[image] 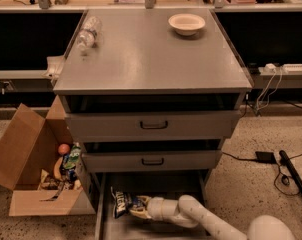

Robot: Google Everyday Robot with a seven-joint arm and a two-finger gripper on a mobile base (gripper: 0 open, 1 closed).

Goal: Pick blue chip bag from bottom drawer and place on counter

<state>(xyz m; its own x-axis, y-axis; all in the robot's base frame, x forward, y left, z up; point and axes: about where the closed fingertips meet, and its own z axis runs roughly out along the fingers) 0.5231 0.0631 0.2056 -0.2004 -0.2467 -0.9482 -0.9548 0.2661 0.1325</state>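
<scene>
Drawers stand in a grey cabinet, three of them, one under the other. The bottom drawer (121, 229) is pulled out toward the camera, and you can see its plain grey floor. The blue chip bag (122, 202) is held up off that floor, near the back and to the left side. The bag is dark blue with white letters and looks crinkly.

A white robot arm (191, 215) comes in from the lower right and reaches low across the drawer. The claw (140, 207) at its tip sits right against the right edge of the bag. The claw is closed on the bag.

The two upper drawers, the top drawer (153, 125) and the middle drawer (151, 161), each have a small black handle.

The counter (151, 59) on top of the cabinet is flat and grey. A white bowl (186, 23) sits near its back right corner. A clear water bottle (87, 34) lies on its side near the back left edge, well apart from the bowl.

On the floor to the left is an open cardboard box (26, 149) with small things inside, like a green-and-white packet (71, 159).
</scene>
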